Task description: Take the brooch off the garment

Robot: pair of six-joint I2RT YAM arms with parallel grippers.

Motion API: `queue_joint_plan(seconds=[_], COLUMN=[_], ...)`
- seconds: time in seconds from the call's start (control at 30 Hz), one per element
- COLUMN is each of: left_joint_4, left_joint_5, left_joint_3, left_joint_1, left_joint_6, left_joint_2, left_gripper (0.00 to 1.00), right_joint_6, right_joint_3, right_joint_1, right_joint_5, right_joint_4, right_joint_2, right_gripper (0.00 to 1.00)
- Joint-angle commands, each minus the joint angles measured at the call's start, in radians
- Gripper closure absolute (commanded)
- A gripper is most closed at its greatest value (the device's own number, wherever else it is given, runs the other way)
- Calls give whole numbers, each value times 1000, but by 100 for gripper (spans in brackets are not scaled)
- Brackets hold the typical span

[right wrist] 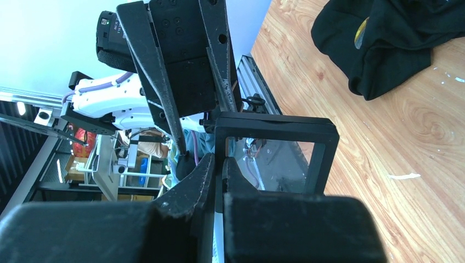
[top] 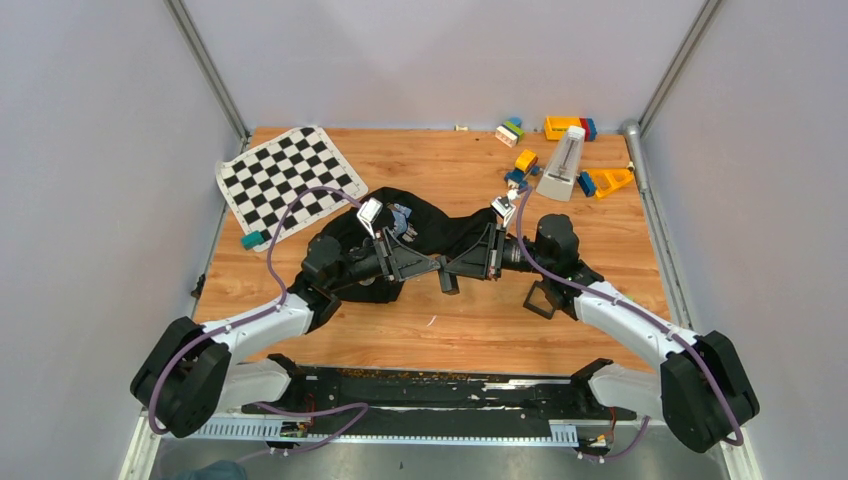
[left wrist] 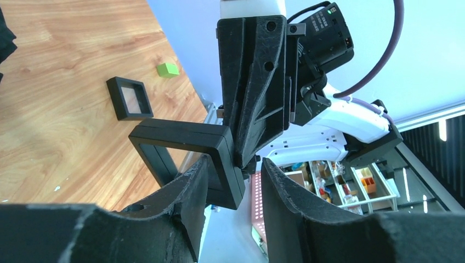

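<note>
- The right gripper has its jaws clamped on one side of a black square frame with a clear pane. It holds the frame up off the bench.
- The left gripper faces it head-on above the middle of the bench. Its jaws are parted and grip nothing. A corner of the held frame sits between them, close against one side and clear of the other.
- The garment lies crumpled on the bench just beyond and partly beneath the two grippers. It is a dark heap reaching from one wrist to the other.
- A patch of blue and white print shows on the garment's left part, beside the left wrist camera.
- In the right wrist view the garment fills the upper right corner, resting on the wood, with a small yellow fleck in one fold.
- The brooch cannot be made out in any view.
- A second black frame lies flat on the bench near the right arm, apart from the garment. In the left wrist view a small green block sits on the bench near it.
- A chequered mat lies tilted at the far left of the bench, one corner near the garment. A teal block sits just off the mat's near edge.
- At the far right stand coloured toy blocks and a white, tapered upright object.
</note>
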State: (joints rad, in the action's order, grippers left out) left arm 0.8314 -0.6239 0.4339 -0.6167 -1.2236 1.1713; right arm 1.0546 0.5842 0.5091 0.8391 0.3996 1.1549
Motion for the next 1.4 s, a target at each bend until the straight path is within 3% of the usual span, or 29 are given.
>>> queue_joint_plan(seconds=[0.0,0.33,0.37,0.47,0.6,0.8,1.13,1.37], left_joint_4=[59,124,132,217,344,460,582,540], left_joint_5=[4,-5,-3,-7,-24,-22,95,103], left_joint_3=[-3,4,2,-12,-31,-55,-70,-11], left_joint_1=[-7,-10,-10,-8,-8,-13,-91,-147], left_joint_6=[-10,-40,-54,-107,-202,-329,-525,-566], left_joint_2=[2,52,54,67,102,138,156,186], left_gripper=[52,57,55,32,22,29,30,47], right_joint_6=[7,-45,-76,-204,-407,-605,-910,-1086], right_joint_3=[2,14,17,29,46,46,-23,-30], right_joint_1=[-3,-3,-3,-3,0,11,106,151], right_joint_5=[10,63,71,80,95,84,42,68], right_joint_4=[44,49,34,-27,-108,-115,-48,-73], right_joint_2=[-14,0,-6,-42,-125,-226,-341,-357], right_gripper=[100,100,100,100,100,100,100,100])
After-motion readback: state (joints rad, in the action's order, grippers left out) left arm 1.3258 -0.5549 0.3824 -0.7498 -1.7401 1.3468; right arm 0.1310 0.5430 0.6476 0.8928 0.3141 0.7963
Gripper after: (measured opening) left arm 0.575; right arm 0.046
